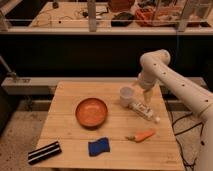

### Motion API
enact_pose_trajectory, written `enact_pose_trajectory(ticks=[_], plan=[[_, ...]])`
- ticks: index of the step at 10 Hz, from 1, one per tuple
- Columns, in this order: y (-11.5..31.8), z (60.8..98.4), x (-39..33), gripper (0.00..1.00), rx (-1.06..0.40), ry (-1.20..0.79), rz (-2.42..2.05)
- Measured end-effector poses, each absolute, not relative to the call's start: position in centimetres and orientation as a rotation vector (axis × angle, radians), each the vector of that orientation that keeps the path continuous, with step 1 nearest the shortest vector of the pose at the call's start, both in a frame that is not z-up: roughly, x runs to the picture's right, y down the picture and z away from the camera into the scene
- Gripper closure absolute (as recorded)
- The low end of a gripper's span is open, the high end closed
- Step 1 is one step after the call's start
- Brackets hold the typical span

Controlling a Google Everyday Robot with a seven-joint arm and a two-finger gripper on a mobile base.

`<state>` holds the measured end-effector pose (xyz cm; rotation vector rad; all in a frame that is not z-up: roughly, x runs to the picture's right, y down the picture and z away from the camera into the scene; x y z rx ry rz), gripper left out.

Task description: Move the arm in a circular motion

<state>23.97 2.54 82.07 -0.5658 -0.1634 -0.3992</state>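
The large white glossy arm (172, 82) reaches in from the right edge, bends at a rounded joint (155, 61) and points down over the back right part of the wooden table (65, 115). Its gripper (146, 95) hangs well above the tabletop, right of a white cup (126, 96) and behind a clear plastic bottle (144, 110) that lies on its side. Nothing shows in the gripper.
An orange bowl (91, 112) sits mid-table. A carrot (142, 136) lies front right, a blue sponge (99, 146) front centre, and a black striped object (44, 152) at the front left corner. A dark counter with rails (100, 30) runs behind the table.
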Motion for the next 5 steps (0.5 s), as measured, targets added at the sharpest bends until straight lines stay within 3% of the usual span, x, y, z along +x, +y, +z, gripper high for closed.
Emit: enact_pose_trajectory(ticks=[5], plan=[[8.5,76.9,28.5,0.2,-0.577,-0.112,-0.297]])
